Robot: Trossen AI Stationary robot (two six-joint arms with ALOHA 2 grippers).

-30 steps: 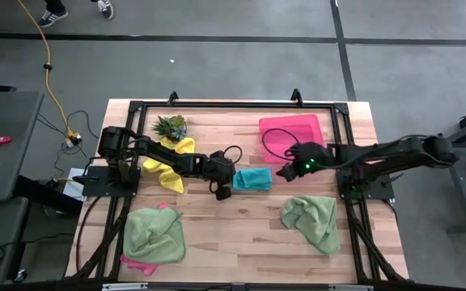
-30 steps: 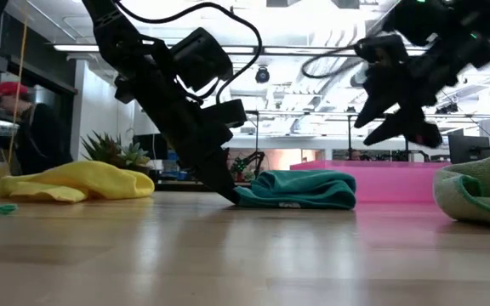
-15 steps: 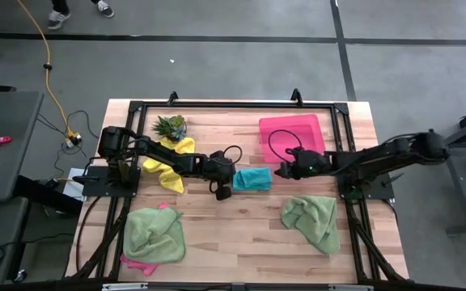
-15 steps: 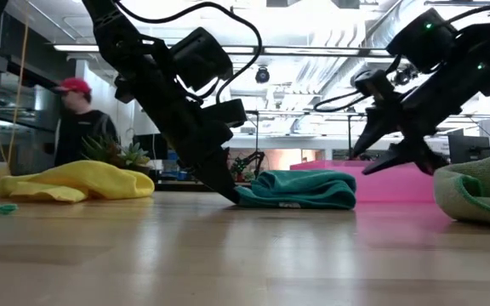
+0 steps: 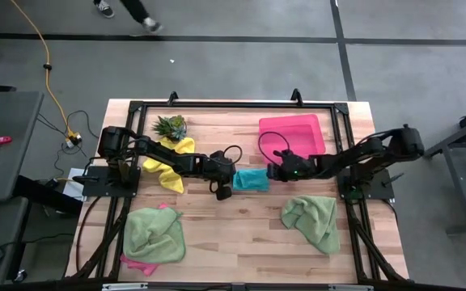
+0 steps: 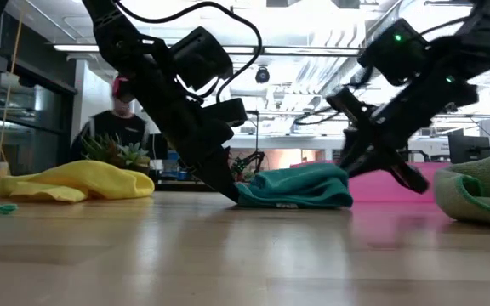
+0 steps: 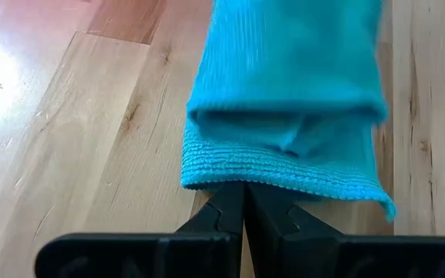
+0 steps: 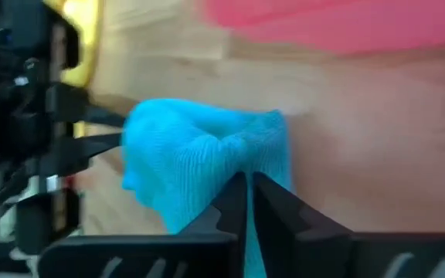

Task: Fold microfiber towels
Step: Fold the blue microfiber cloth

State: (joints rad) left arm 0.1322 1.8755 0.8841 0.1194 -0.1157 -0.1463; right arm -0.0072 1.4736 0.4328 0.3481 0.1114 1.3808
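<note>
My right pincer (image 5: 274, 172) has come in from the tray side and is closing on the teal towel's (image 5: 252, 179) right edge at mid-desk; my left pincer (image 5: 224, 192) is pinning the opposite edge, shut.

Five microfiber towels lie on the table. One is the teal towel (image 5: 252, 179), pinched between the two pincers: the left gripper (image 5: 224, 191) nips its left hem, the right gripper (image 5: 272, 172) its right edge. One is the yellow towel (image 5: 167, 166), behind the left pincer along its arm. Two are light green: one green towel (image 5: 154, 234) well off to the left pincer's side, the other green towel (image 5: 312, 220) just beside the right pincer. One pink towel (image 5: 136, 262) peeks from under the first green one. There are two arms, one pink tray (image 5: 292, 134) and one plant (image 5: 170, 125).
</note>
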